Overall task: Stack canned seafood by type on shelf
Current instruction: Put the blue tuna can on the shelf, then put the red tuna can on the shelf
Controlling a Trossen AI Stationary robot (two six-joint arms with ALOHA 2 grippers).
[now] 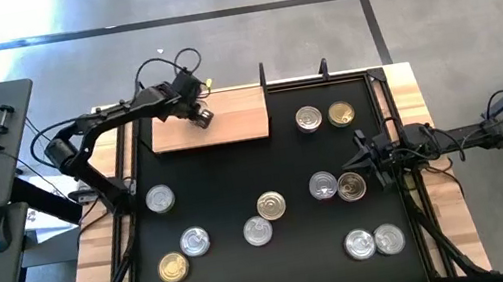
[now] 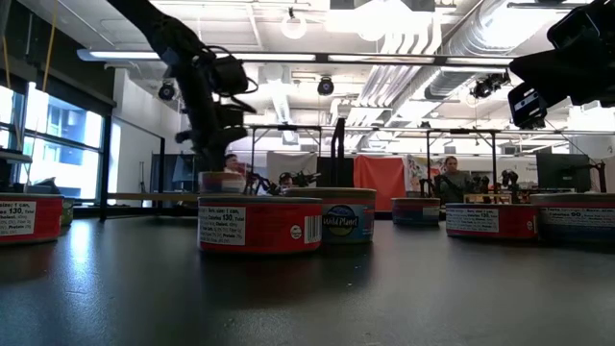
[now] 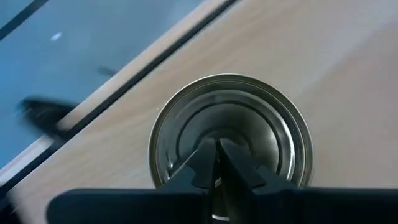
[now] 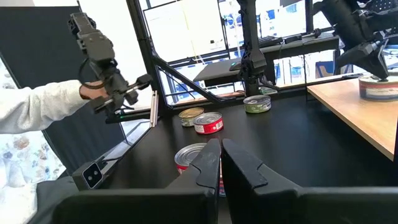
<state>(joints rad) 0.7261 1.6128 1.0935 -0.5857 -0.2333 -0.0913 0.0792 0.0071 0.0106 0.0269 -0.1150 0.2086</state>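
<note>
Silver-lidded tin (image 3: 230, 127) standing upright on the wooden shelf (image 1: 229, 124), lid up, its round axis vertical, so no side is favoured for a grasp. Left gripper (image 1: 201, 117) hangs directly above this tin with its fingertips (image 3: 205, 163) pinched together over the lid's centre and nothing between them; the tin stands free. Remaining canned seafood lies scattered on the black table (image 1: 218, 182), the nearest tin (image 1: 159, 198) being on the left arm's side. Right gripper (image 1: 363, 157), also clenched and empty, waits just beside a pair of tins (image 1: 337, 185) at the right, so it appears the nearer arm for those.
</note>
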